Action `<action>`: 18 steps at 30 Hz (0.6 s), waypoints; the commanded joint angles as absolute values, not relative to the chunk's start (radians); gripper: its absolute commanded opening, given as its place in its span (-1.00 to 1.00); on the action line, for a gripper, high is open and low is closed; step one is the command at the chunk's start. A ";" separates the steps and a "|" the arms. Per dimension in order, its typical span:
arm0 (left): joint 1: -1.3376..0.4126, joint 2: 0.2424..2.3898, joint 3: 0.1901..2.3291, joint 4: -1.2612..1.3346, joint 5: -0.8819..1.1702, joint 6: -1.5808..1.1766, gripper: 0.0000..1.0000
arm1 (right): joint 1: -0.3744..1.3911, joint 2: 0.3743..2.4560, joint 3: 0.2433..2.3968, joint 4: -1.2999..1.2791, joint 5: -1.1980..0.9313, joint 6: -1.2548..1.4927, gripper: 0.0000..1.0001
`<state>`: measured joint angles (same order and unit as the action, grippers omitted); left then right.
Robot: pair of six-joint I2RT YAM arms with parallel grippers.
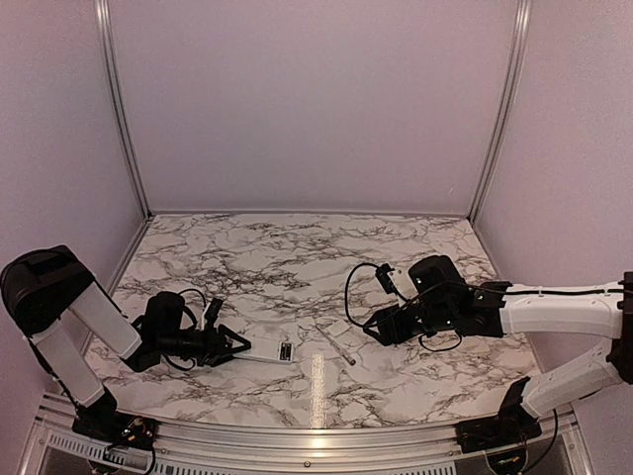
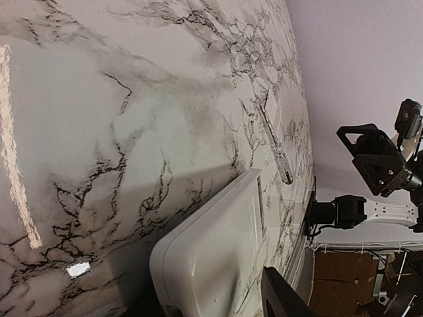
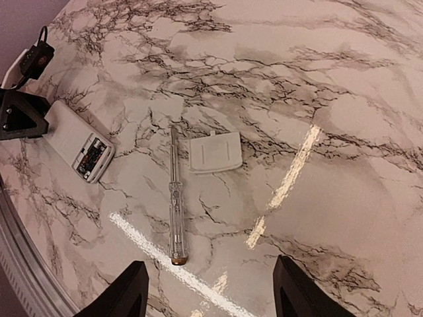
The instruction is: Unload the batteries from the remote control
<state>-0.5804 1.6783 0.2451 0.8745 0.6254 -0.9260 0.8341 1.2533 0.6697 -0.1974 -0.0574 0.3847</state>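
The white remote control (image 1: 265,350) lies flat on the marble table. Its dark open recess (image 3: 92,157) at the right end shows the batteries (image 3: 90,158) still inside. My left gripper (image 1: 235,346) is half open around the remote's left end. In the left wrist view the remote (image 2: 211,257) fills the space between the fingers (image 2: 284,297). My right gripper (image 1: 381,327) is open and empty. It hovers over the table to the right of the remote, and its fingers (image 3: 125,294) frame bare marble.
A clear-handled screwdriver (image 3: 174,198) lies between the remote and my right gripper, also seen in the top view (image 1: 336,344). The small white cover piece (image 3: 215,152) lies just beyond it. The table's metal front rail (image 1: 316,430) runs along the near edge.
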 commanded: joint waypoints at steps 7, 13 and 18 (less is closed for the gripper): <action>-0.579 1.574 0.216 0.563 0.479 -0.844 0.29 | 0.870 1.337 0.710 -0.216 -0.014 0.326 0.27; -0.578 1.444 0.241 0.392 0.427 -0.790 0.73 | 0.876 1.380 0.744 -0.222 -0.005 0.305 0.29; -0.578 1.353 0.283 0.258 0.370 -0.758 0.97 | 0.884 1.409 0.788 -0.261 0.025 0.279 0.31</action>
